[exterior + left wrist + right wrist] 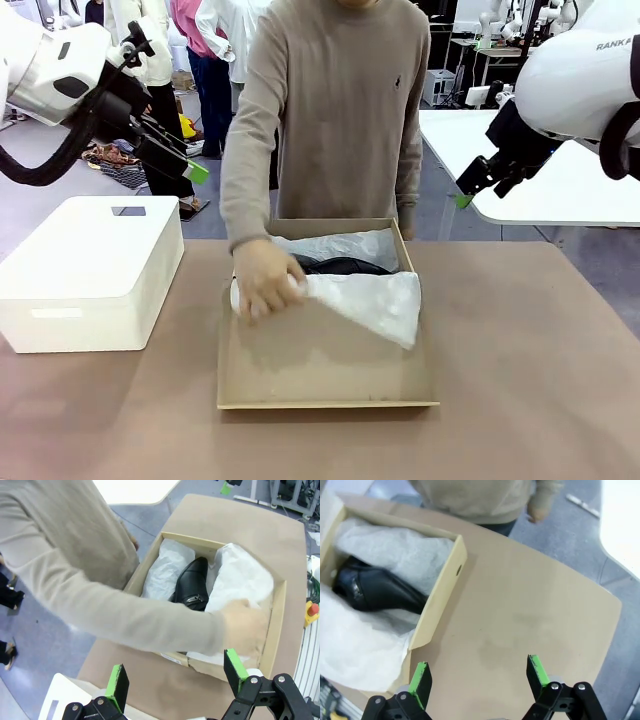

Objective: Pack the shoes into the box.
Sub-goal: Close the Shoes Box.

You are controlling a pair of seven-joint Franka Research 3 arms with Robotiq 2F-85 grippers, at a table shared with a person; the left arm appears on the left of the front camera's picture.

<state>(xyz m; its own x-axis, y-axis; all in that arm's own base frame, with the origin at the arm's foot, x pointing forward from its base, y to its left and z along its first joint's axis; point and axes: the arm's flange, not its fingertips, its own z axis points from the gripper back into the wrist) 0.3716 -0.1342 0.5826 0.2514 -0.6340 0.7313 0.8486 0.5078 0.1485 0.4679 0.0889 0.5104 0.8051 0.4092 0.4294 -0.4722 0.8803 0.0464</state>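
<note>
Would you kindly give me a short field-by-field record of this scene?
box: open, on the table
black shoe: inside the box, partly under tissue paper
person's hand: on the tissue paper
left end effector: open, empty, raised
right end effector: open, empty, raised
white bin: left of the box

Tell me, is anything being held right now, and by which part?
The left gripper and right gripper are open and empty. The person's hand holds the white tissue paper by one end.
</note>
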